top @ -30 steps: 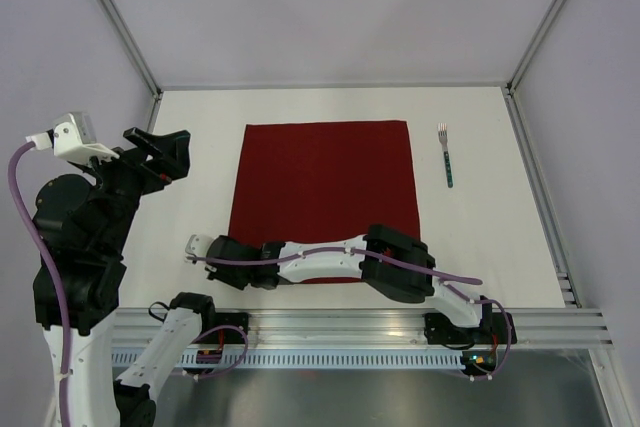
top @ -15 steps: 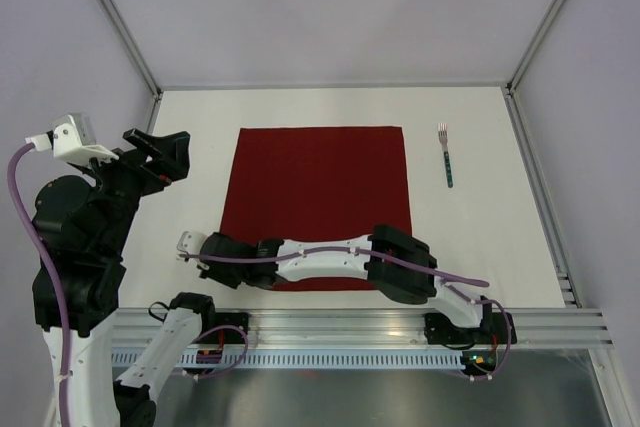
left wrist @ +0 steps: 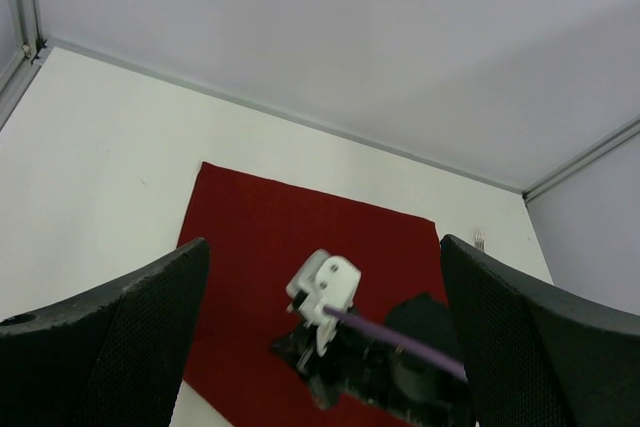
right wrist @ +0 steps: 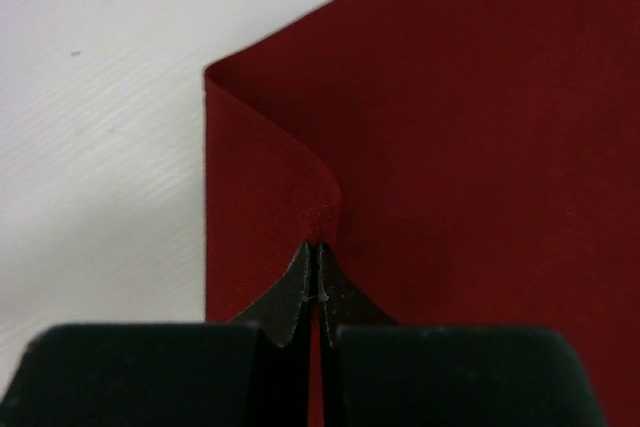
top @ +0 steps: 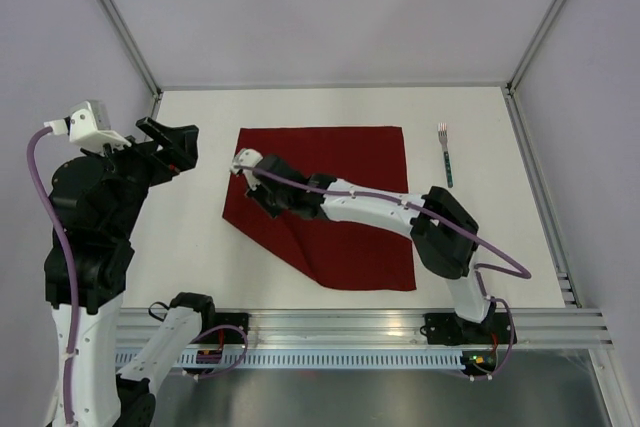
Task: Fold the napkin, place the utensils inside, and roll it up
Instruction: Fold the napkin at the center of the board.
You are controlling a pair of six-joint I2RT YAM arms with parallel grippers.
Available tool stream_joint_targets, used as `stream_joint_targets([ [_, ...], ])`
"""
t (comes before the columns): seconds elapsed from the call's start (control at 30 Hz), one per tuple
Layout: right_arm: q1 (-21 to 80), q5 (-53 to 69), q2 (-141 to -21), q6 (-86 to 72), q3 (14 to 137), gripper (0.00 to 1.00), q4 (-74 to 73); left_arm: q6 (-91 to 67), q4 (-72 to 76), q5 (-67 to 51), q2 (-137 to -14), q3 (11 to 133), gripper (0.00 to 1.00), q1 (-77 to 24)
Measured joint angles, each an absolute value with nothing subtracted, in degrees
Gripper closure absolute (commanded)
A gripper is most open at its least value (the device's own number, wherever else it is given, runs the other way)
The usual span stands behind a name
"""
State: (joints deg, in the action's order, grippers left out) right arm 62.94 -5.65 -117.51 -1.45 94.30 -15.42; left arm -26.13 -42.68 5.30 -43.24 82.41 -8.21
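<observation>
Maroon fabric pinched in right hand [right wrist: 318,265] — jaws fully closed on raised corner of napkin [top: 350,217], held over cloth's 10 o'clock area. Left hand [top: 172,147] spread wide, empty, up at counter's [top: 500,237] 9 o'clock. Fork lies at 2 o'clock. Step: folding — next, lay corner flat, edges aligned, release.

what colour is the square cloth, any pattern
Plain dark red, no pattern: the soft square cloth napkin shows best in the right wrist view.

1 overhead, 2 wrist views (napkin [top: 350,237] shared)
</observation>
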Motion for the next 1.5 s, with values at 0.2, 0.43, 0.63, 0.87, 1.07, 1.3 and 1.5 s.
stream_joint_targets([
  [0.2,52.60,-4.56,-114.06,-0.14,90.39,1.00,-15.44,-26.20,-40.97,3.88,-45.21,81.14,0.00,-8.21],
  [0.43,42.72,-3.66,-112.86,1.80,86.43,0.99,-14.98,-26.74,-38.81,2.46,-47.22,80.14,0.00,-8.21],
  [0.63,36.99,-3.27,-112.86,2.52,84.03,1.00,-14.13,-26.85,-37.74,2.20,-47.83,78.98,0.00,-8.21],
  [0.87,32.42,-3.20,-112.86,3.05,83.26,0.99,-13.30,-26.92,-37.01,1.39,-48.03,78.35,0.00,-8.21],
  [1.07,29.61,-2.94,-112.84,3.25,83.22,0.99,-12.51,-26.96,-36.25,1.37,-48.12,77.95,0.00,-8.21],
  [1.3,26.50,-2.79,-112.64,3.25,82.94,1.00,-12.36,-27.00,-35.68,0.67,-49.01,77.62,0.00,-8.21],
  [1.5,24.38,-2.81,-112.64,3.25,82.94,1.00,-12.12,-27.00,-35.35,-0.19,-49.58,77.28,0.00,-8.21],
])
